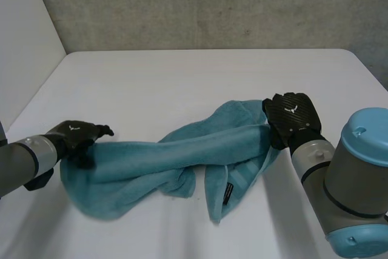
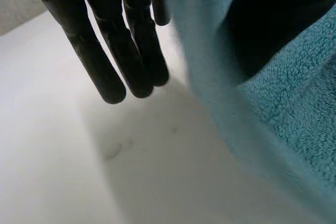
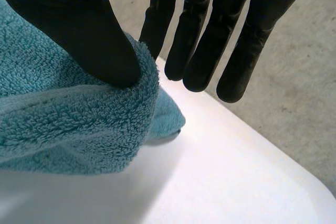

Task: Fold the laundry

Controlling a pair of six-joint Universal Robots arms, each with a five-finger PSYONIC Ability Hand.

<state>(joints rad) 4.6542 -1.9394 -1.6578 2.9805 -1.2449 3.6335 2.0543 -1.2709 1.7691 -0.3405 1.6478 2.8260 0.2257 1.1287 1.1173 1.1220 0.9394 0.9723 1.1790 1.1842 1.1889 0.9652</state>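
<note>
While the teal towel [image 1: 182, 150] lies bunched like a thick rope across the middle of the bench [image 1: 182, 71], I judge that I am in the opening-out step, with no fold made yet. My right hand [image 1: 291, 116] is at the towel's right end. Its wrist view shows the thumb [image 3: 79, 30] pressing a plump edge of the cloth against the nearest of the fingers [image 3: 157, 35], a pinch as far as I can see, while the others hang straight and free beyond the cloth. My left hand [image 1: 76, 137] sits on the towel's left end. Its wrist view shows the cloth hanging just beside it, but I cannot tell whether it has a real hold. A flap with a dark label [image 1: 228, 193] droops toward me from the right half. The next move, as I see it, calls for a sure grip at both ends, then a lift and a steady draw apart so the twist falls out and the cloth can be laid flat. I would check the left side first.
</note>
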